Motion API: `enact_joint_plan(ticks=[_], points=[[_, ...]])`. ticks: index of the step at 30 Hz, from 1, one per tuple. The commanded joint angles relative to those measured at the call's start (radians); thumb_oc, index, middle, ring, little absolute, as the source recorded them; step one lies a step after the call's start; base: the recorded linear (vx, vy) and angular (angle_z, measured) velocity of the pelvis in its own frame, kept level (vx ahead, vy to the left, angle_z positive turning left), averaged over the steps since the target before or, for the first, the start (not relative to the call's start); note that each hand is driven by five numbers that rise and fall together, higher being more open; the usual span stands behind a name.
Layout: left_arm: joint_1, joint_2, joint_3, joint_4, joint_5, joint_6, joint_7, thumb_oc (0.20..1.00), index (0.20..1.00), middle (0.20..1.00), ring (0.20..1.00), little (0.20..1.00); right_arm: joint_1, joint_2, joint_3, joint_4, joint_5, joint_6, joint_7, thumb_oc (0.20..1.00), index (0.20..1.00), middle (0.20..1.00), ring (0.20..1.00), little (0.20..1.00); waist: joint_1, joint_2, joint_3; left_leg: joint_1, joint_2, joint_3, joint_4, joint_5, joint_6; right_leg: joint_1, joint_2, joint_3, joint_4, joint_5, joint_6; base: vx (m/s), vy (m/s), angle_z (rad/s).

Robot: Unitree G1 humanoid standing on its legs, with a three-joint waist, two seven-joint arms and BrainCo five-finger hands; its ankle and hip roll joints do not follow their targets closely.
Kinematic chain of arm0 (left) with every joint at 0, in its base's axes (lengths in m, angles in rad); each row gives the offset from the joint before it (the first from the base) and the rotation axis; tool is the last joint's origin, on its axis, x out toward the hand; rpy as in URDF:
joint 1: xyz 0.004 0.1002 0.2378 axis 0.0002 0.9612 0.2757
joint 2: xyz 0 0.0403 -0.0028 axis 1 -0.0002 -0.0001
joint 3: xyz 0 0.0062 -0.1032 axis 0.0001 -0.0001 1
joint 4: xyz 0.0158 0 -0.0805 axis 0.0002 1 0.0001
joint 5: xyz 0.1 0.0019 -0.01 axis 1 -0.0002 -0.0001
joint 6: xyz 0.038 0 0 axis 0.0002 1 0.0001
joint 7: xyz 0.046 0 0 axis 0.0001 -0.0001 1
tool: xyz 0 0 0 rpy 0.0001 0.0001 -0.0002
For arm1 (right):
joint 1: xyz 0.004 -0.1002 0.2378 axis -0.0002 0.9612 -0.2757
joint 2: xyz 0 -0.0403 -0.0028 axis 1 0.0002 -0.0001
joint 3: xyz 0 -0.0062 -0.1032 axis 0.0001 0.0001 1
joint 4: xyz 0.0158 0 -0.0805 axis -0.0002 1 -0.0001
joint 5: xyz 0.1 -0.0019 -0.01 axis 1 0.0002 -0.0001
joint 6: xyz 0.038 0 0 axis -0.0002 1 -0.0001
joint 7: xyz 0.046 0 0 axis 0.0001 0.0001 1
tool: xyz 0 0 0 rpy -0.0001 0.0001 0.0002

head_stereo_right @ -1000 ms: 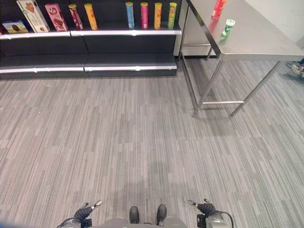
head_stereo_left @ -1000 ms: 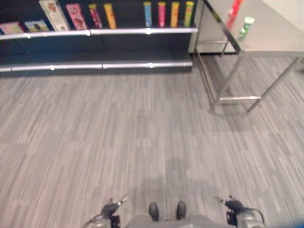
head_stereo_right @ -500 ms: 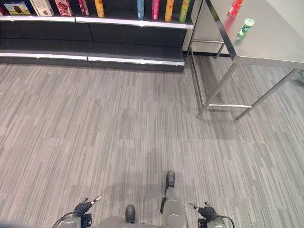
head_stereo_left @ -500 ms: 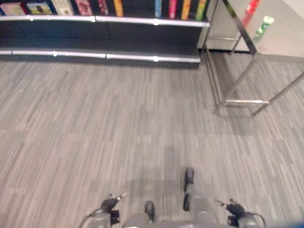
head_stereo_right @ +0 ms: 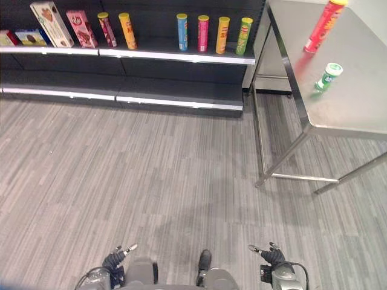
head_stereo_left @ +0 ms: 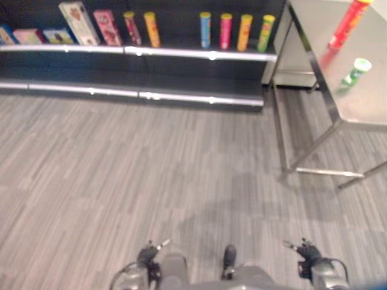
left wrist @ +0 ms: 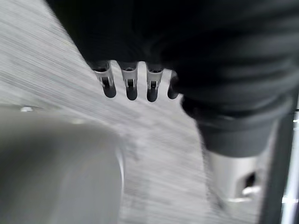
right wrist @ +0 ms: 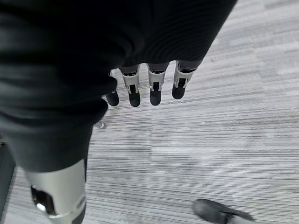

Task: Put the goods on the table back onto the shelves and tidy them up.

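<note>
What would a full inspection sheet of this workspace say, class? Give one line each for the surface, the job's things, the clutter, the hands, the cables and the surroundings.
Surface: steel table at right, on thin metal legs.
Job's things: a tall red tube stands at the table's far side; a small green-and-white bottle stands nearer the front edge, apart from it.
Clutter: nothing seen.
Hands: left hand and right hand hang low over the floor, fingers relaxed, holding nothing.
Cables: thin dark ones loop at both wrists.
Surroundings: dark shelves at the far wall carry boxes at left and upright coloured tubes; the lower shelf is bare; grey striped floor lies between.
</note>
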Motion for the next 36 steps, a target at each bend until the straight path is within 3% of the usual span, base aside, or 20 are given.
enact_joint_plan(ticks=[1,2,3,4,5,7,9,10,13,16,18,20,21,23,26,29,32,33,35,36], points=[[-0.005,0.02,-0.032,-0.015,-0.004,-0.015,0.004,1.0,1.0,1.0,1.0,1.0,0.015,-0.016,0.008,-0.013,0.047,-0.014,-0.006,1.0,1.0,1.0,1.0,1.0,0.023,0.028,0.034,0.126,-0.032,0.022,-0.409,0.108,0.015,0.015,-0.002,0.046,0.0,-0.065,0.14,0.51,0.183,-0.6],[-0.004,0.02,-0.031,-0.009,0.0,-0.015,0.003,1.0,1.0,1.0,1.0,1.0,0.017,-0.012,0.011,-0.007,0.038,-0.014,-0.005,1.0,1.0,1.0,1.0,1.0,0.037,0.038,0.032,0.126,-0.044,-0.006,-0.509,0.147,0.002,0.039,0.013,0.062,0.0,-0.085,0.14,0.51,0.183,-0.27],[-0.005,0.02,-0.031,-0.009,0.0,-0.015,0.003,1.0,1.0,1.0,1.0,1.0,0.017,-0.012,0.011,-0.007,0.038,-0.014,-0.005,1.0,1.0,1.0,1.0,1.0,0.036,0.039,0.032,0.126,-0.044,-0.007,-0.513,0.15,0.002,0.038,0.013,0.062,0.0,-0.085,0.139,0.34,0.115,-0.29],[-0.003,0.02,-0.028,0.018,0.008,-0.016,0.003,1.0,1.0,1.0,1.0,1.0,0.02,-0.006,0.01,0.014,0.03,-0.014,-0.008,1.0,1.0,1.0,1.0,1.0,0.05,0.039,0.034,0.106,-0.057,-0.045,-0.575,0.176,-0.02,0.069,0.024,0.085,0.0,-0.111,0.138,0.6,0.263,-0.71],[0.002,0.02,-0.024,0.046,0.012,-0.015,-0.006,1.0,1.0,1.0,1.0,1.0,0.023,0.001,0.007,0.049,0.014,-0.011,-0.001,1.0,1.0,1.0,1.0,1.0,0.06,0.046,0.024,0.079,-0.058,-0.082,-0.607,0.183,-0.035,0.122,0.029,0.141,0.0,-0.141,0.14,0.75,0.357,-0.81],[0.005,0.018,-0.019,0.048,0.009,-0.016,-0.006,1.0,1.0,1.0,1.0,1.0,0.027,0.007,0.012,0.054,-0.003,-0.011,0.005,1.0,1.0,1.0,1.0,1.0,0.064,0.052,0.01,0.107,-0.054,-0.076,-0.605,0.226,-0.03,0.145,0.02,0.158,0.011,-0.16,0.148,0.55,0.345,-0.9],[0.006,0.032,-0.009,0.052,0.007,-0.016,-0.004,1.0,1.0,1.0,1.0,1.0,0.024,0.017,0.005,0.06,-0.006,-0.009,0.01,1.0,1.0,1.0,1.0,1.0,0.078,0.035,-0.002,0.138,-0.054,-0.041,-0.593,0.208,-0.006,0.128,-0.026,0.158,0.101,-0.151,0.177,0.34,0.258,-1.06],[0.004,0.043,-0.006,0.052,0.008,-0.016,-0.003,1.0,1.0,1.0,1.0,1.0,0.018,0.022,0.001,0.068,-0.001,-0.011,0.011,1.0,1.0,1.0,1.0,1.0,0.08,0.024,-0.007,0.161,-0.061,-0.017,-0.592,0.19,0.015,0.083,-0.052,0.158,0.209,-0.12,0.198,0.28,0.267,-0.7],[-0.005,0.065,0.0,0.046,0.004,-0.011,-0.001,1.0,1.0,1.0,1.0,1.0,0.002,0.026,0.001,0.064,0.002,-0.007,0.015,1.0,1.0,1.0,1.0,1.0,0.05,0.046,0.015,0.255,-0.066,0.026,-0.607,0.128,0.074,-0.125,-0.111,0.121,0.608,0.012,0.233,0.22,0.326,-0.52],[-0.006,0.076,-0.002,0.045,0.017,-0.006,-0.003,1.0,1.0,1.0,1.0,1.0,0.016,0.031,-0.015,0.054,-0.003,-0.004,0.01,1.0,1.0,1.0,1.0,1.0,0.027,0.067,0.023,0.329,-0.073,0.051,-0.607,0.073,0.101,-0.207,-0.207,0.019,0.761,0.076,0.228,0.26,0.281,-0.13],[-0.009,0.077,-0.009,0.045,0.029,-0.009,-0.003,1.0,1.0,1.0,1.0,1.0,0.025,0.031,-0.024,0.045,-0.005,0.0,0.009,1.0,1.0,1.0,1.0,1.0,0.011,0.065,0.026,0.359,-0.08,0.057,-0.607,0.049,0.102,-0.244,-0.242,-0.022,0.709,0.079,0.228,0.26,0.109,-0.03],[-0.015,0.076,-0.016,0.046,0.04,-0.01,-0.004,1.0,1.0,1.0,1.0,1.0,0.03,0.026,-0.037,0.048,0.002,0.002,0.003,1.0,1.0,1.0,1.0,1.0,-0.002,0.058,0.025,0.372,-0.087,0.055,-0.607,0.028,0.09,-0.233,-0.259,-0.039,0.533,0.07,0.233,0.28,-0.032,0.0],[-0.025,0.074,-0.022,0.054,0.049,-0.015,-0.004,1.0,1.0,1.0,1.0,1.0,0.032,0.025,-0.046,0.048,0.004,0.002,-0.002,1.0,1.0,1.0,1.0,1.0,-0.019,0.057,0.034,0.39,-0.09,0.043,-0.607,0.01,0.08,-0.244,-0.257,-0.018,0.389,0.08,0.24,0.28,-0.077,0.09],[-0.03,0.07,-0.022,0.056,0.058,-0.014,-0.002,1.0,1.0,1.0,1.0,1.0,0.032,0.021,-0.053,0.042,0.009,0.007,0.0,1.0,1.0,1.0,1.0,1.0,-0.028,0.044,0.031,0.403,-0.105,0.029,-0.607,-0.006,0.073,-0.226,-0.26,0.02,0.218,0.104,0.258,0.27,-0.071,0.21],[-0.03,0.059,-0.015,0.074,0.073,-0.015,-0.007,1.0,1.0,1.0,1.0,1.0,0.032,0.02,-0.06,0.035,0.008,0.01,-0.002,1.0,1.0,1.0,1.0,1.0,-0.034,0.035,0.03,0.448,-0.11,0.017,-0.605,-0.048,0.063,-0.249,-0.278,0.019,0.065,0.161,0.289,0.27,-0.054,0.25],[-0.025,0.048,-0.014,0.087,0.08,-0.014,-0.012,1.0,1.0,1.0,1.0,1.0,0.037,0.018,-0.063,0.033,0.001,0.012,0.003,1.0,1.0,1.0,1.0,1.0,-0.039,0.029,0.027,0.503,-0.105,0.006,-0.596,-0.088,0.051,-0.264,-0.282,-0.003,0.01,0.198,0.306,0.39,-0.101,0.01],[-0.025,0.045,-0.014,0.095,0.084,-0.011,-0.015,1.0,1.0,1.0,1.0,1.0,0.045,0.013,-0.057,0.029,-0.01,0.012,0.009,1.0,1.0,1.0,1.0,1.0,-0.044,0.009,0.021,0.556,-0.104,-0.007,-0.575,-0.131,0.044,-0.257,-0.274,-0.03,0.034,0.222,0.312,0.39,-0.138,0.11],[-0.026,0.051,-0.02,0.104,0.094,-0.01,-0.014,1.0,1.0,1.0,1.0,1.0,0.06,0.014,-0.064,0.039,0.003,0.007,0.011,1.0,1.0,1.0,1.0,1.0,-0.047,0.0,0.005,0.579,-0.098,-0.011,-0.567,-0.168,0.035,-0.241,-0.268,-0.041,0.034,0.2,0.309,0.38,-0.167,0.24],[-0.019,0.046,-0.021,0.095,0.093,-0.011,-0.016,1.0,1.0,1.0,1.0,1.0,0.065,0.013,-0.061,0.047,-0.001,0.009,0.015,1.0,1.0,1.0,1.0,1.0,-0.05,-0.005,-0.001,0.591,-0.089,-0.015,-0.55,-0.178,0.03,-0.233,-0.258,-0.035,0.057,0.2,0.303,0.34,-0.174,0.31],[-0.015,0.041,-0.028,0.083,0.084,-0.015,-0.017,1.0,1.0,1.0,1.0,1.0,0.072,0.004,-0.058,0.085,-0.006,0.013,0.023,1.0,1.0,1.0,1.0,1.0,-0.061,0.009,-0.021,0.581,-0.042,-0.03,-0.45,-0.168,-0.005,-0.206,-0.22,-0.043,0.069,0.155,0.277,0.35,-0.24,0.23]])
